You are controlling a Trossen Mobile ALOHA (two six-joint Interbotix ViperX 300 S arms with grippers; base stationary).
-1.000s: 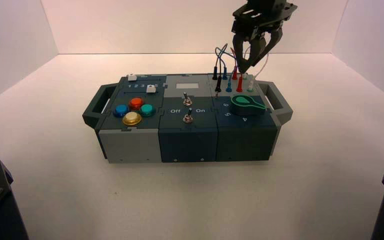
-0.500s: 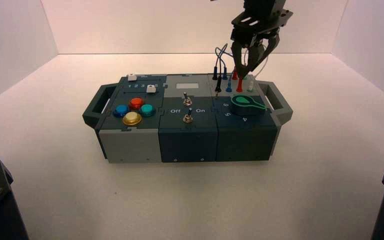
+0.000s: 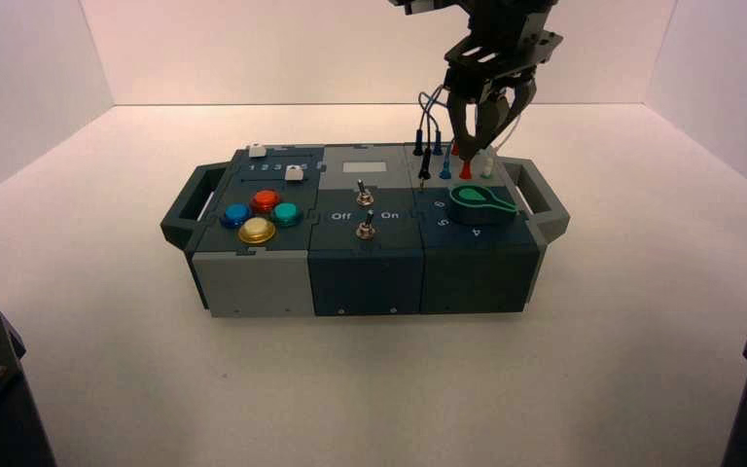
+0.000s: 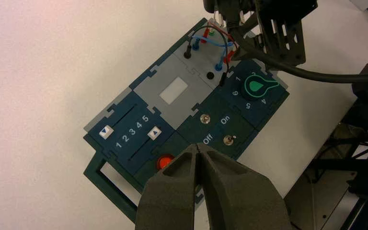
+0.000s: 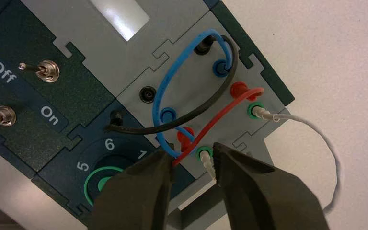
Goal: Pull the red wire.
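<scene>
Hovering over the box's far right part, the right gripper has its 2 fingers spread. Arching between 2 red plugs, the red wire passes just beside 1 fingertip.

A blue lead (apparently looped) and a black lead cross above the box's grey panel.

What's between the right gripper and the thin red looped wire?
Nothing visible blocks the right gripper from the thin red looped wire. The blue looped wire crosses it near the fingertips, so it might snag.
</scene>
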